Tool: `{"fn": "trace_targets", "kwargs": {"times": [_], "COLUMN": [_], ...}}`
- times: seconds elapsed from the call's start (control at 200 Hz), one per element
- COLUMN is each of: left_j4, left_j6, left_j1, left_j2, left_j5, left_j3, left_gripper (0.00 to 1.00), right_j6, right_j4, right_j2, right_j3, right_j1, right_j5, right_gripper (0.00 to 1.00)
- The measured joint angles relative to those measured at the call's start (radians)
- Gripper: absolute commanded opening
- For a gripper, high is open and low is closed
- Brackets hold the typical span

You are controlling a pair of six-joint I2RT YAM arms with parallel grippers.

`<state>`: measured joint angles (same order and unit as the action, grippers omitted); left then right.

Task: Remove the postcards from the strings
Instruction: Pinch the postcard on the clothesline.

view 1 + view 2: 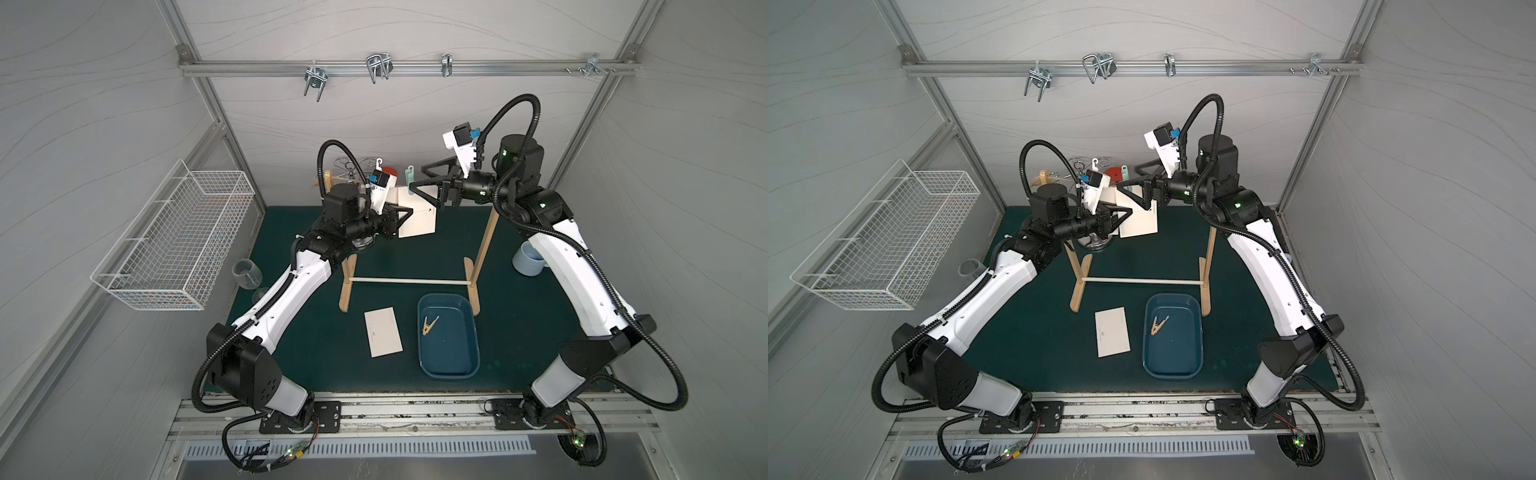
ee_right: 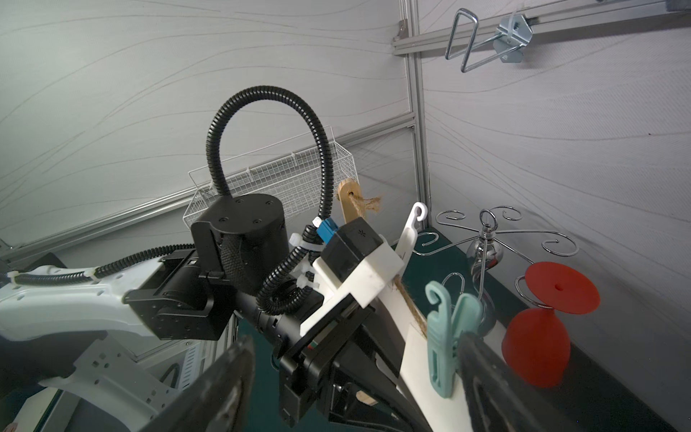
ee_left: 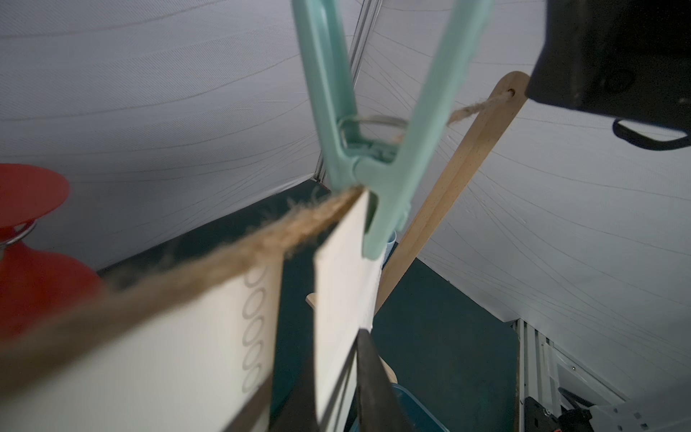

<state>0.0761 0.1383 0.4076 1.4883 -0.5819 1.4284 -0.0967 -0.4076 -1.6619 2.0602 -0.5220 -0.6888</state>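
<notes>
One white postcard [image 1: 417,216] [image 3: 338,299] hangs from the tan string [image 3: 224,258] [image 2: 411,310] under a teal clothespeg [image 3: 374,168] [image 2: 445,336]. My left gripper [image 1: 401,216] [image 1: 1121,216] [image 3: 332,374] is shut on this card's lower part, a dark finger on each side. A second hanging postcard [image 3: 168,355] with printed circles sits beside it. My right gripper [image 1: 415,178] [image 1: 1128,178] [image 2: 355,381] is open at string height, one finger [image 2: 486,374] right next to the teal peg. Another postcard [image 1: 383,332] [image 1: 1112,332] lies flat on the green mat.
A blue tray [image 1: 446,296] holding a wooden peg [image 1: 430,324] sits in front of the wooden rack [image 1: 484,245] with its white dowel [image 1: 411,281]. A red glass [image 2: 538,351] and metal hook stand [image 2: 486,254] are behind the string. Wire basket [image 1: 174,237] on the left wall, pale cup [image 1: 528,259] at the right.
</notes>
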Motion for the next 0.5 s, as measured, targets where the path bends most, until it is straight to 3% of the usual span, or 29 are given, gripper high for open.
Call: {"fn": "trace_targets", "kwargs": {"times": [0.5], "left_j4": [-0.031], "left_j6": [0.015], "left_j1": [0.000], "left_j2": [0.000], "left_j5": [-0.039], "left_j3": [0.000], "left_gripper": [0.01], "right_j6": [0.011], "right_j4": [-0.035], "right_j2": [-0.085], "right_j3": [0.089], "right_j1": [0.045], "right_j5": [-0.029], "right_gripper": [0.86]}}
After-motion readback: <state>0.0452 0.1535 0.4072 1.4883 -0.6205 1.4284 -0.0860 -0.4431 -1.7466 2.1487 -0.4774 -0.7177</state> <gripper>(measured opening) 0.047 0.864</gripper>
